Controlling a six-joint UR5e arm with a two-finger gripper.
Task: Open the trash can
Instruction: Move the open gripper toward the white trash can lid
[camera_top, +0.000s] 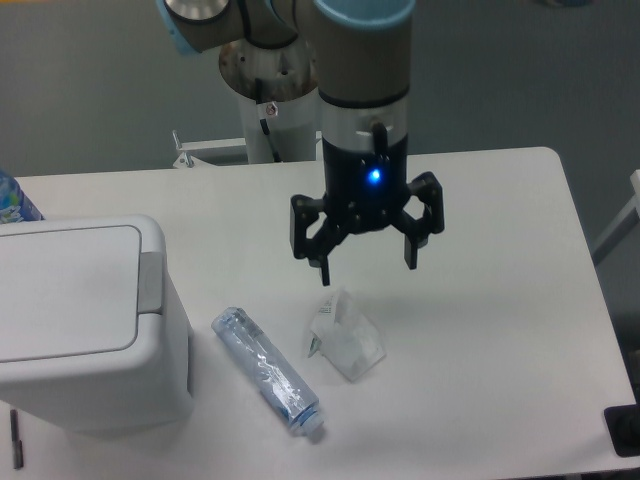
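- Tool (367, 265) is hanging above the desk (480, 330) with its two fingers spread wide, gripping nothing.
- One trash can (85, 325) is sitting at the desk's left edge, lid lying flat.
- One bottle (268, 372) and one bag (345, 335) are lying beside it.

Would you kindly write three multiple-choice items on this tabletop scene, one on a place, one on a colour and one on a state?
1. Where does the clear bottle lie?
A. between the trash can and the plastic bag
B. on the lid
C. in the claw

2. What colour is the light on the claw's body?
A. red
B. blue
C. green

3. How is the trash can lid?
A. off
B. tilted up
C. closed flat

Answers: 1 A, it lies on the table between them; 2 B, a blue dot glows; 3 C, the lid sits flush.
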